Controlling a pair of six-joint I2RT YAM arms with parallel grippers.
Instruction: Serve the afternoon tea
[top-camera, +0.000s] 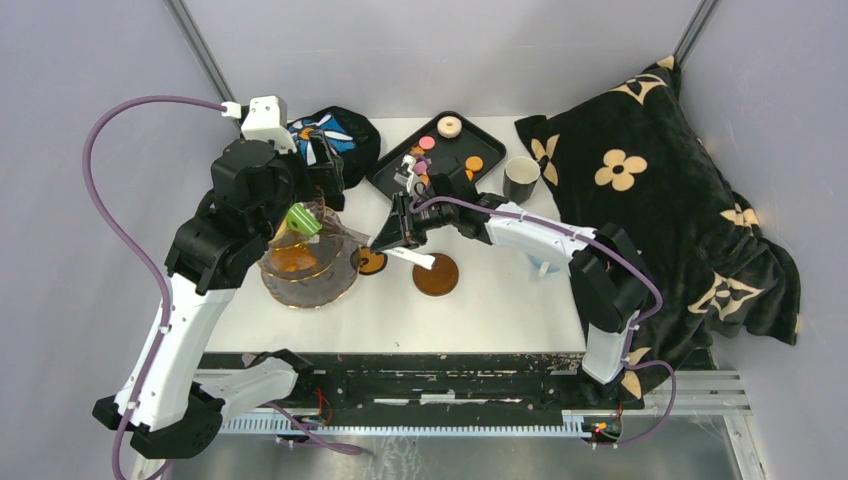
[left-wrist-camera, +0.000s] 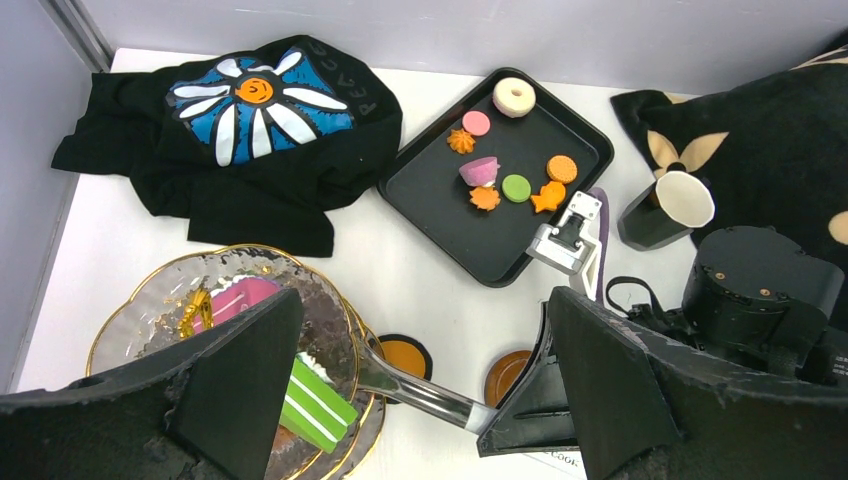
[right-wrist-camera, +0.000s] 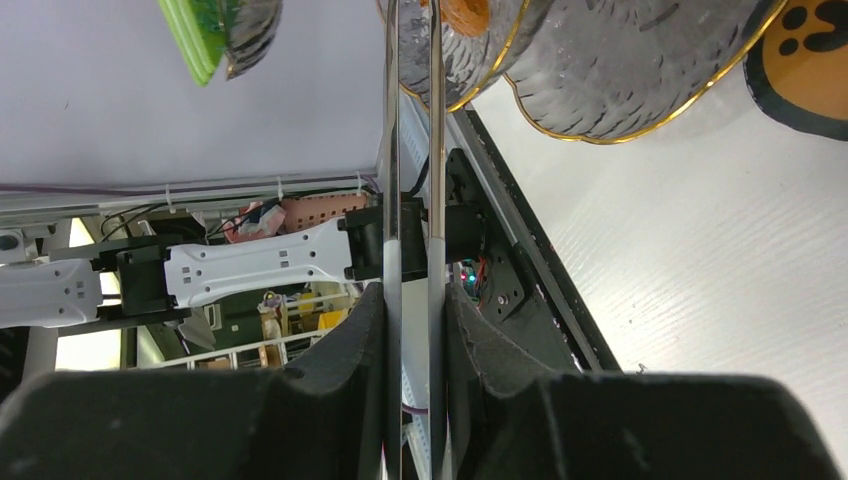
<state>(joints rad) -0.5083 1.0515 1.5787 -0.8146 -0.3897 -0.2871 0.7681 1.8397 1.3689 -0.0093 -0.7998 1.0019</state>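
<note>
The three-tier glass stand (top-camera: 305, 270) (left-wrist-camera: 150, 300) (right-wrist-camera: 600, 90) stands left of centre. A pink pastry (left-wrist-camera: 245, 295) lies on its top tier and an orange one (top-camera: 293, 258) lower down. A green cake slice (top-camera: 303, 218) (left-wrist-camera: 315, 405) (right-wrist-camera: 200, 35) sits at the stand's rim, beside the tips of metal tongs (left-wrist-camera: 420, 392) (right-wrist-camera: 392, 150). My right gripper (top-camera: 395, 235) (right-wrist-camera: 412, 320) is shut on the tongs' two arms. My left gripper (top-camera: 322, 185) (left-wrist-camera: 420, 400) hangs open above the stand, holding nothing. Several pastries (left-wrist-camera: 516, 187) lie on the black tray (top-camera: 480, 135) (left-wrist-camera: 440, 215).
Two round saucers (top-camera: 436, 275) (top-camera: 368, 261) lie right of the stand. A dark cup (top-camera: 521, 178) (left-wrist-camera: 665, 210) stands beside the tray. The black cloth with a blue-white flower (top-camera: 335, 130) is at the back left, the flowered black blanket (top-camera: 650, 190) on the right.
</note>
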